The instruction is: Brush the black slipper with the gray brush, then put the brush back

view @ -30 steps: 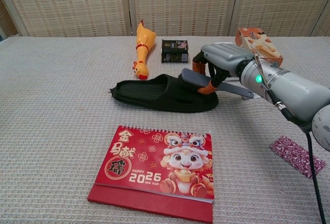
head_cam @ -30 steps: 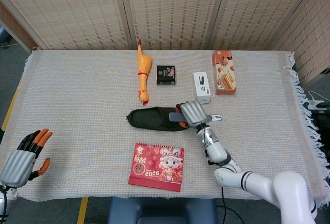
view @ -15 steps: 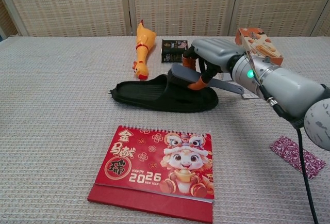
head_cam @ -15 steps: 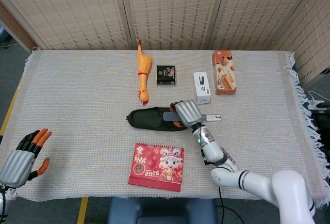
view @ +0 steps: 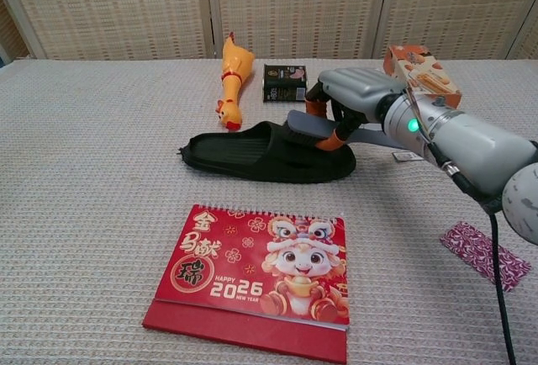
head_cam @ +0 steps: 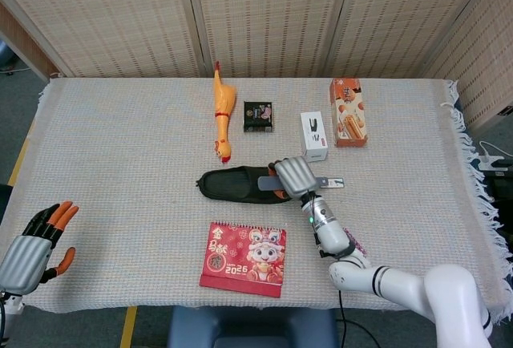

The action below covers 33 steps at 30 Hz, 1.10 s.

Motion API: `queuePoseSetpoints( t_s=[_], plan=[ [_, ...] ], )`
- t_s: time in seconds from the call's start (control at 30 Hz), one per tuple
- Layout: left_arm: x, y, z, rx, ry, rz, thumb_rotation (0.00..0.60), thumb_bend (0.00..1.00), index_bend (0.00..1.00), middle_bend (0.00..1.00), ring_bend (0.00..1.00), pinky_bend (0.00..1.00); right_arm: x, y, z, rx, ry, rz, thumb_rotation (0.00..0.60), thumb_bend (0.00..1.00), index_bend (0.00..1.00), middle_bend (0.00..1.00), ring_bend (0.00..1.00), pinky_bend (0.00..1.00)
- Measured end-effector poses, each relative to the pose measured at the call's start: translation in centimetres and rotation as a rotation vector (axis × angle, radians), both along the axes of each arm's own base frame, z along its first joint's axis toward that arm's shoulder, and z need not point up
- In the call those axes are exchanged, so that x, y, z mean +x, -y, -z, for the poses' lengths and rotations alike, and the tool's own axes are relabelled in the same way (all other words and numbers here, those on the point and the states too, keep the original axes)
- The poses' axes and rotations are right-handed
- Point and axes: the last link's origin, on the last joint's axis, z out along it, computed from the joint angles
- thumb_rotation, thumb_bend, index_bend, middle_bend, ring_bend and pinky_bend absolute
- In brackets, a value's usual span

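Slipper [view: 261, 154], black, lies on its sole in the middle of the worktop [head_cam: 120, 139], toe end toward the robot's right, between the rubber chicken [head_cam: 221, 120] behind it and the red calendar [head_cam: 244, 258] in front. Your right hand [view: 353, 100] grips the gray brush [view: 313, 126] with its fingers wrapped around the handle, and the brush head sits over the slipper's strap at the toe end; from the chest view it looks to be touching or just above the strap, and you cannot tell which for sure.

What has just changed is the stroke. A second ago the brush head was near the toe tip; half a second ago you had carried it inward and a little higher over the strap; now it has slid back toward the toe and dropped lower. The slipper itself has not shifted across these frames, so your pressure is not dragging it. That reads as back-and-forth brushing in progress, the first half of the task, with the put-back not yet begun.

Your left hand [head_cam: 36, 244] hovers at the near left corner of the worktop, fingers spread and holding nothing, and it has barely moved in the head view.

Mind the white box [head_cam: 313, 135] and the snack carton [head_cam: 349, 112] just behind your right hand when you lift away.
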Motion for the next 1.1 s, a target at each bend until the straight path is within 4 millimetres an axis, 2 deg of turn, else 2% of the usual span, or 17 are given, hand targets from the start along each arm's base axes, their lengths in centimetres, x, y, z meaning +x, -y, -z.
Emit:
queuePoseSetpoints(
  t_s=[0.17,0.37,0.5,0.57,0.7,0.9,0.97,1.07,1.1],
  plan=[
    [0.0,-0.1,0.2,-0.002,-0.007,-0.001,0.600,0.48,0.00,0.00,0.00,0.10,-0.7,-0.1,-1.1,-0.010,-0.022,0.001,0.600,0.38,0.85,0.54,0.53,0.78],
    [0.1,0.0,0.2,0.003,-0.010,0.000,0.600,0.48,0.00,0.00,0.00,0.10,-2.7,-0.4,-4.2,-0.045,-0.081,-0.007,0.600,0.38,0.85,0.54,0.53,0.78],
    [0.2,0.0,0.4,-0.003,-0.013,0.002,0.600,0.48,0.00,0.00,0.00,0.10,-6.3,-0.9,-6.6,-0.061,-0.187,0.042,0.600,0.38,0.85,0.54,0.53,0.78],
    [0.3,0.0,0.6,-0.009,-0.017,0.004,0.600,0.48,0.00,0.00,0.00,0.10,-8.2,-1.5,-7.1,-0.052,-0.225,0.078,0.600,0.38,0.85,0.54,0.53,0.78],
    [0.5,-0.1,1.0,-0.021,-0.026,0.009,0.600,0.48,0.00,0.00,0.00,0.10,-11.7,-3.0,-7.2,-0.007,-0.267,0.149,0.600,0.38,0.85,0.54,0.53,0.78],
    [0.5,-0.2,1.4,-0.031,-0.034,0.005,0.600,0.48,0.00,0.00,0.00,0.10,-14.7,-3.8,-7.3,0.025,-0.282,0.207,0.600,0.38,0.84,0.54,0.53,0.78],
    [0.5,-0.3,1.4,-0.033,-0.034,0.002,0.600,0.48,0.00,0.00,0.00,0.10,-15.2,-4.0,-7.2,0.030,-0.283,0.214,0.600,0.38,0.77,0.53,0.51,0.77],
    [0.5,-0.4,1.5,-0.030,-0.030,0.006,0.600,0.48,0.00,0.00,0.00,0.10,-15.6,-4.1,-6.8,0.051,-0.282,0.224,0.600,0.38,0.51,0.44,0.42,0.71],
    [0.5,-0.4,1.5,-0.030,-0.029,0.007,0.600,0.48,0.00,0.00,0.00,0.10,-15.6,-4.2,-6.7,0.059,-0.276,0.229,0.600,0.38,0.40,0.38,0.36,0.67]
  ],
)
